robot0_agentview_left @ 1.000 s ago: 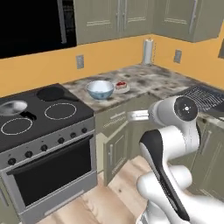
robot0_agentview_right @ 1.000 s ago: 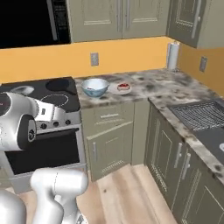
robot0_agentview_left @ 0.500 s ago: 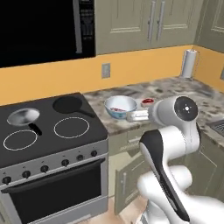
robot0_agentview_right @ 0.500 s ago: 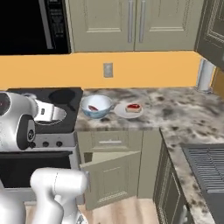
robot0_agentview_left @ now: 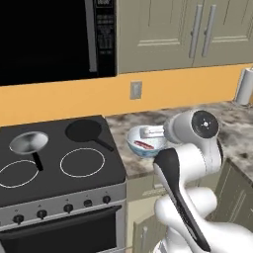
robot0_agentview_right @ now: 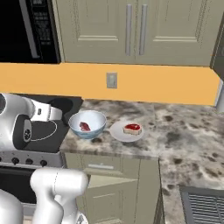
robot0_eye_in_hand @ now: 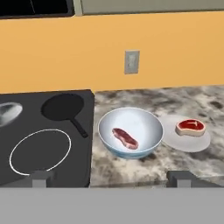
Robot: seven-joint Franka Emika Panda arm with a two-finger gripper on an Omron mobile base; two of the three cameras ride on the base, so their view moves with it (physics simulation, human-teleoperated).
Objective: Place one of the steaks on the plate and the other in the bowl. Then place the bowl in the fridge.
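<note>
Facing speckled counter (robot0_agentview_right: 183, 131) | black stove (robot0_eye_in_hand: 26, 131) left | orange wall (robot0_eye_in_hand: 87, 48) behind

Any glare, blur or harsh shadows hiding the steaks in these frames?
Hand view: flat, even light, both steaks sharp, one in the bowl, one on the plate. Right base view: slightly soft, no glare, faint shadow under the bowl. Left base view: the arm hides the plate.

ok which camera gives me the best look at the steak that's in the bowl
The hand view: it looks down into the bowl, showing the whole steak on its floor. The right base view shows it smaller. In the left base view it shows in the bowl, clear of the arm.
</note>
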